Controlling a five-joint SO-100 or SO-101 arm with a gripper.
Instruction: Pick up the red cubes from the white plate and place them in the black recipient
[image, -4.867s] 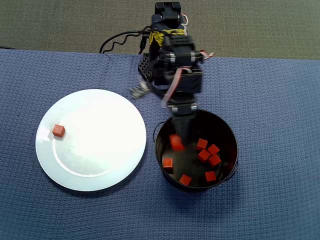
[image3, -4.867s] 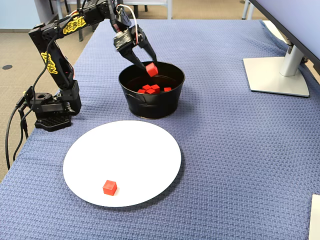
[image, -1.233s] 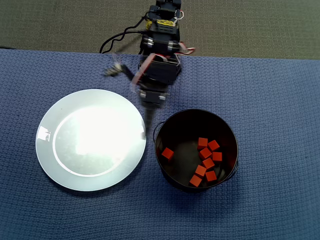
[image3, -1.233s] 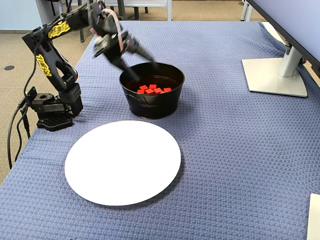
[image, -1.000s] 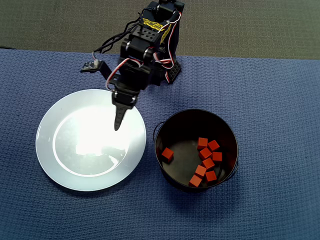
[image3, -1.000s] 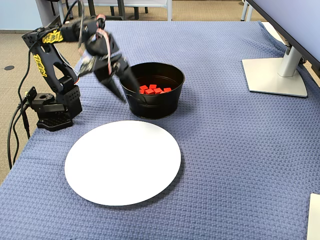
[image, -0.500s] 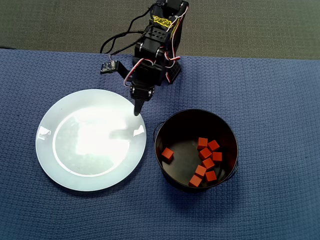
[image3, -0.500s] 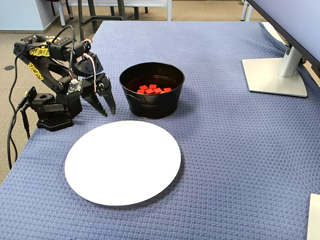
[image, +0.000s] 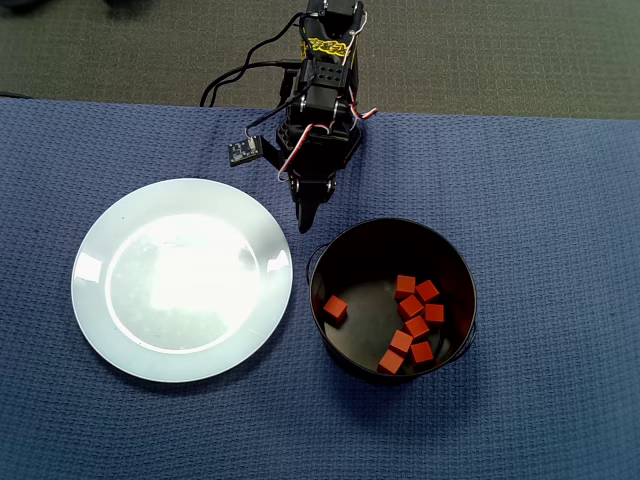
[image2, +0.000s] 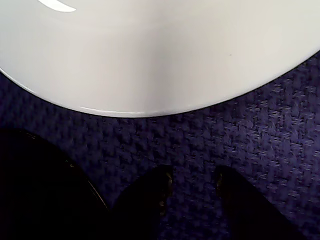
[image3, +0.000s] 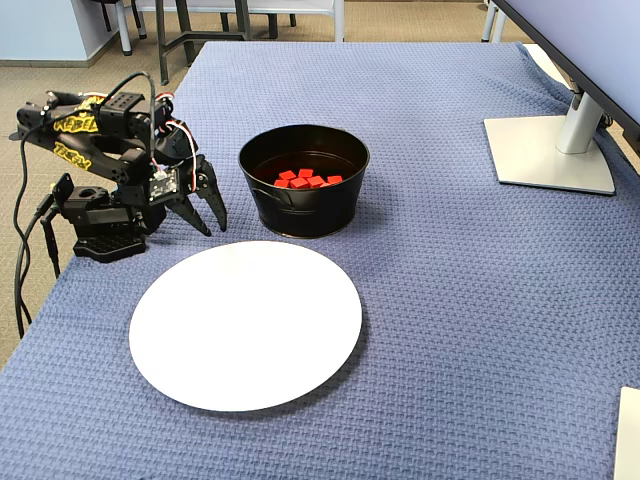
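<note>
Blue woven cloth covered the table (image3: 450, 300); red cubes (image: 412, 318) sat in the black recipient (image: 340, 250), the white plate (image: 95, 300) lay bare, my hand (image3: 214, 226) hung open.

Bright, sharp; glare on white plate (image: 180, 275)

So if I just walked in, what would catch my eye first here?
Probably the big white plate, bare and bright on the blue cloth. Next, the black pot just behind it, with a cluster of red cubes inside. At the left edge of the fixed view, the small black arm sits folded low, its fingers open and empty.
</note>
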